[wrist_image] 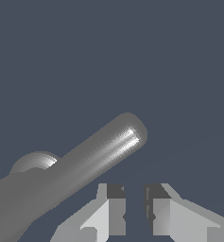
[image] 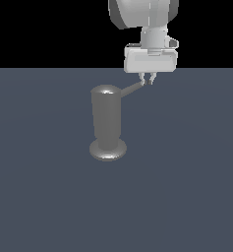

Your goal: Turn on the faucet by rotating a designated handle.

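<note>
Upright faucet on counter, thin handle angled toward exterior view's right; gripper at handle tip, narrowly parted, apparently gripping nothing; amount of rotation impossible to judge.

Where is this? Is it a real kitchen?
Probably not. It looks like a computer-made test scene: a plain grey faucet with a stick handle stands alone on a flat blue-grey floor, black behind. A robot hand is at the handle's tip.
</note>
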